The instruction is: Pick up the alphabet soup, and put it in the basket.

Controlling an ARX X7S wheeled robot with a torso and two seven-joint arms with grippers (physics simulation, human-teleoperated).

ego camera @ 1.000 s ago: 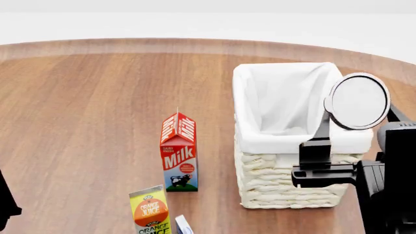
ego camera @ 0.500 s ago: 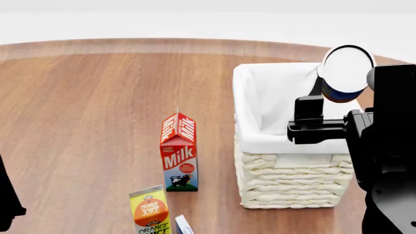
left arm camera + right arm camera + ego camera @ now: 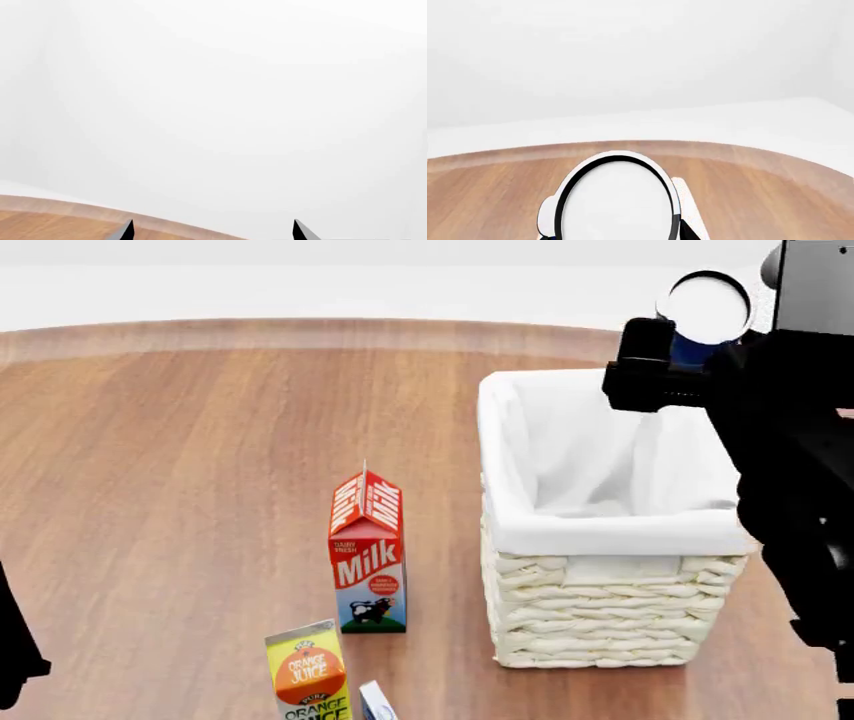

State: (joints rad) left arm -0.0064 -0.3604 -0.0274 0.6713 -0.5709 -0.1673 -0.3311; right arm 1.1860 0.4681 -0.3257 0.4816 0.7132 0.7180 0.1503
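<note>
White walls and floor ring a round wooden table (image 3: 200, 440), and the work sits at its right side.

The right pincer (image 3: 674, 350) is clenched on the soup (image 3: 707, 310), holding it high in the air near the basket's (image 3: 601, 620) far right corner. In the head view the can's pale lid faces the camera as a near-full circle, with only a sliver of blue label below it; so I judge its long axis runs roughly toward the head, tipped well off upright, lid end up and nearer. The right wrist view shows the same lid (image 3: 616, 200) close up, dark-rimmed, with table beyond. Whether the can is squarely over the opening or a little past the far rim I cannot tell from these views.

The carry step seems to be in hand: pickup done, release not yet. Next the can likely needs centring over the liner, lowering somewhat, then letting go; dropped from this height, tilted, it could strike the rim or roll.

Left of the basket, well apart, stands a milk carton (image 3: 368, 555); nearer still, an orange juice carton (image 3: 308, 675) at the frame's edge.

The left pincer (image 3: 212, 231) shows only two dark fingertips, spread apart and empty, pointed past the table edge at blank white.
</note>
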